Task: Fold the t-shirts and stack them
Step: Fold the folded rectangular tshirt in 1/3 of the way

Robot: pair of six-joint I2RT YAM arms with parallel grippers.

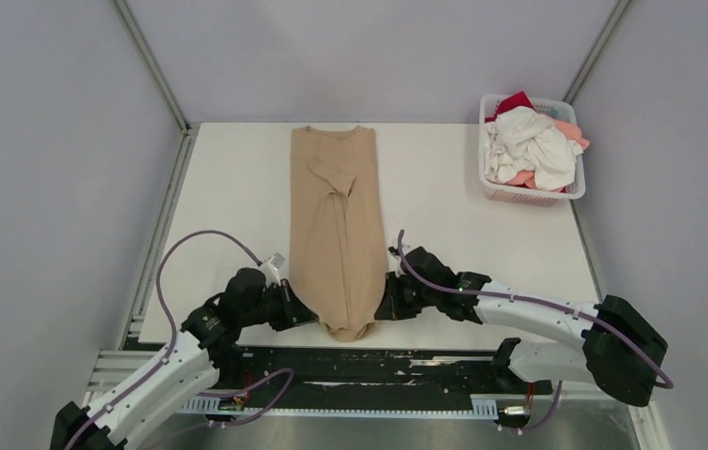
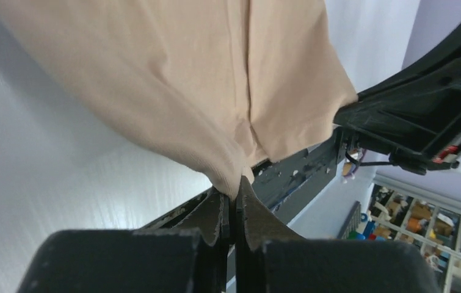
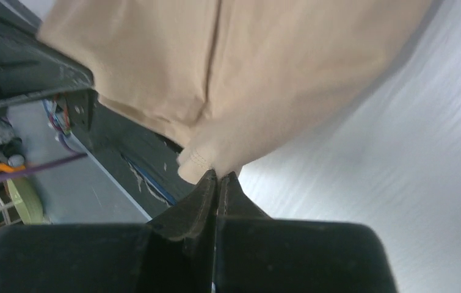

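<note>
Subject: tan tee, folded into a long strip that runs away from both pincers over the surface, near hem bunched between them. Soft, light, limp cloth. I expect it to sag and crease unless I hold both hem corners. The left pincer is clamped on one corner, the right pincer on the other. Wrist views confirm the pinches. Only the top view shows the sleeve wrinkle mid-strip and the other tees in the basket, far beyond the right pincer.
</note>
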